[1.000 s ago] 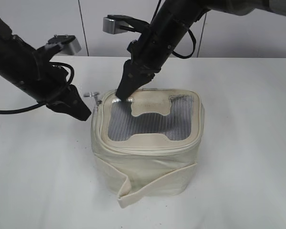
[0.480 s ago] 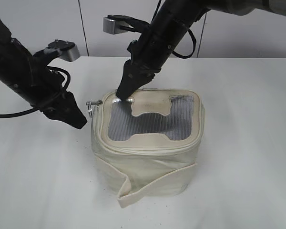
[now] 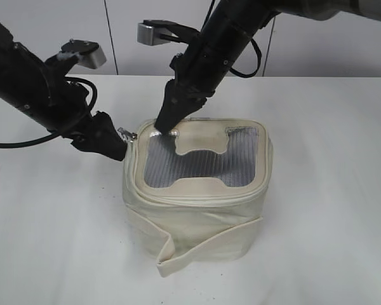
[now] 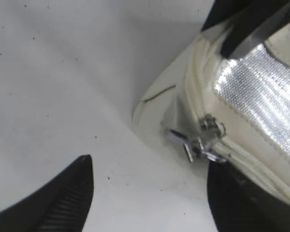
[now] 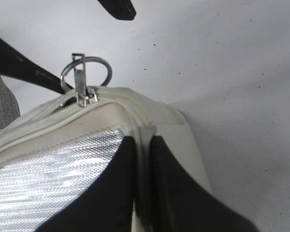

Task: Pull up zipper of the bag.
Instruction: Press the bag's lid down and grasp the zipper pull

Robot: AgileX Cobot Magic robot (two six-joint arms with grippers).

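While zipped, the bag (image 3: 197,190) shows cream fabric and grey mesh (image 3: 197,166).

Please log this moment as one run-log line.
left claw: open at zipper sliders | right claw: shut, pinching bag rim | zipper: ungrasped

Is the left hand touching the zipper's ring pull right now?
Apart. The left wrist view shows the left hand open, its fingers either side of the ring pull, with table showing between.

- Right gripper (image 5: 141,179): jaws nearly closed, pinching the bag (image 5: 63,159) rim.
- Zipper (image 5: 48,116): silver slider with ring pull (image 5: 85,77) standing up ahead of the fingertips, to their left.
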